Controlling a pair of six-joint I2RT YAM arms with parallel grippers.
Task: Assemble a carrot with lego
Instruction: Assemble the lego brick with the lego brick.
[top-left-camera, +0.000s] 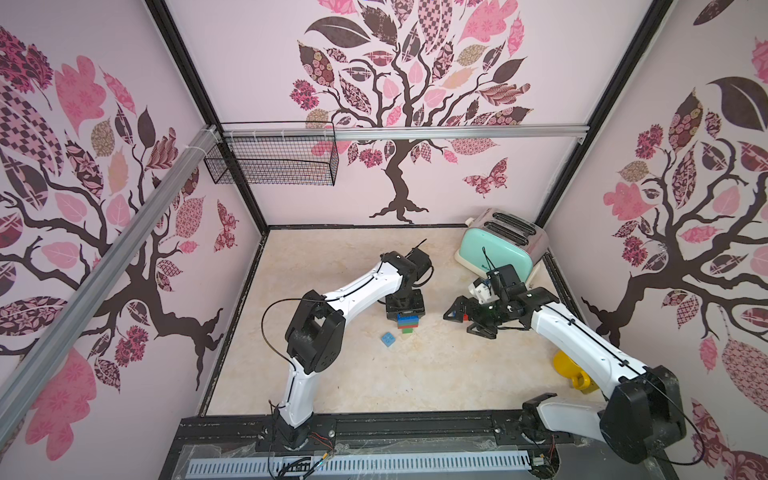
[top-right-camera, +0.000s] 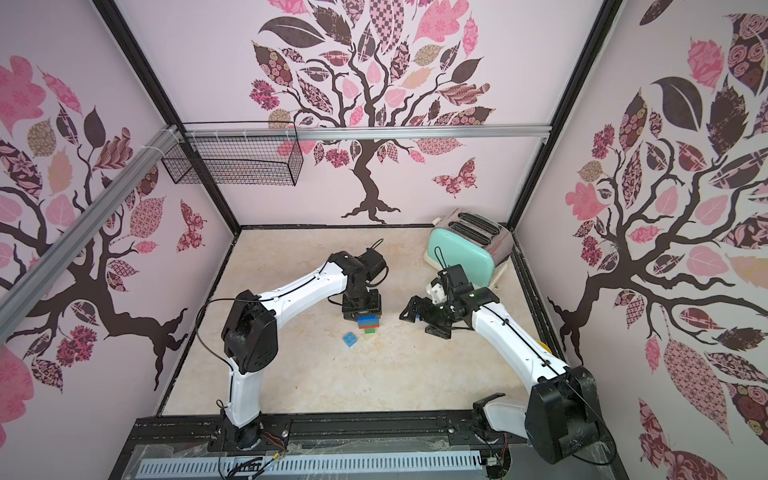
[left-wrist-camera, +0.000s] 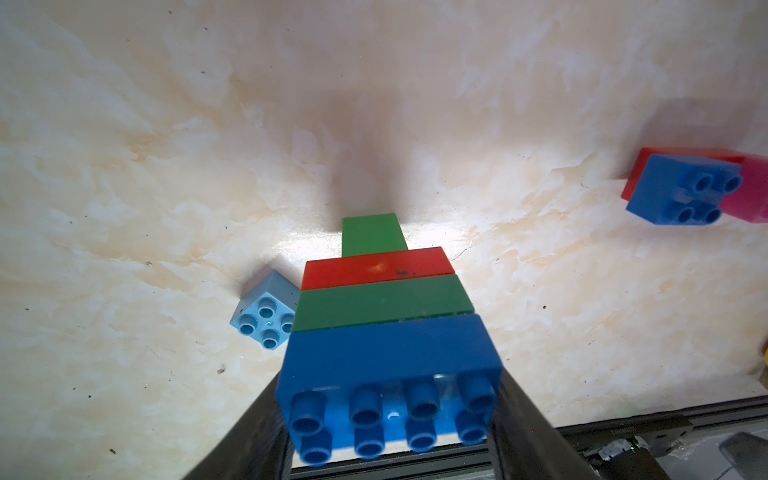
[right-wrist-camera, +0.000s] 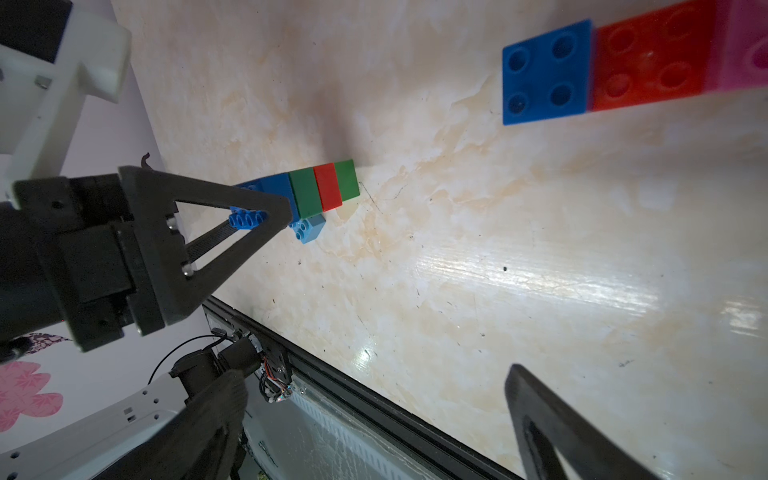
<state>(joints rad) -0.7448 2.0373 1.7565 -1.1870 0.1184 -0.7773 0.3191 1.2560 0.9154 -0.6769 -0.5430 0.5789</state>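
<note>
Yellow mug (top-left-camera: 563, 363) near the right edge of the tabletop (top-left-camera: 374, 386), its inside hidden behind the right arm (top-left-camera: 582, 340); left jaws clamp the carrot (top-left-camera: 406, 323) mid-tabletop, light blue brick (top-left-camera: 388, 339) just beside; right jaws gape wide beside blue, red and pink bricks (right-wrist-camera: 648, 58); open surface toward the front edge.

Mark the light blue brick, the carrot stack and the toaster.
light blue brick (top-left-camera: 388, 339), in a top view, studded top face.
carrot stack (left-wrist-camera: 384, 305), left wrist view, green layer's side.
toaster (top-left-camera: 505, 249), in a top view, mint side.
</note>
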